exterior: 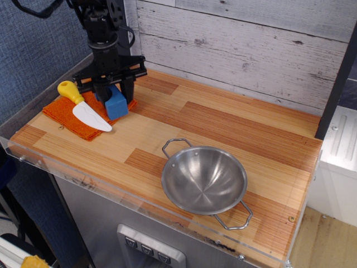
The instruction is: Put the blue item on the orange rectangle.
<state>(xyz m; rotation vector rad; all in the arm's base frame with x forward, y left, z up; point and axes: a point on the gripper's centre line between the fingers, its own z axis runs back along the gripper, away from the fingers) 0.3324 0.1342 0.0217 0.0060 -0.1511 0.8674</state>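
Wooden table point(234, 125) with one arm at its far left corner. The orange towel point(70, 114) is laid flat at that corner, its long axis running from the near left toward the far right. A steel bowl point(204, 180) with two wire handles is set well apart from the towel, toward the near right edge, and nothing is seen inside it. A toy knife point(83, 106) with a yellow handle and white blade is laid across the middle of the towel. The blue block point(116, 104) is seen at the towel's far right end, resting on or just above the cloth (contact cannot be confirmed from this view), with its right face close to the towel's edge. The gripper point(113, 92) is positioned directly over the block, pointing straight down, so that the block lies between and below the jaws. The jaws are seen on either side of the block's upper part and appear closed against it, though the contact itself is hidden by the gripper body. The placing step is judged nearly complete: what remains is for the block to be let go and the arm lifted straight up, with care that the block is not dragged off the near edge of the cloth.
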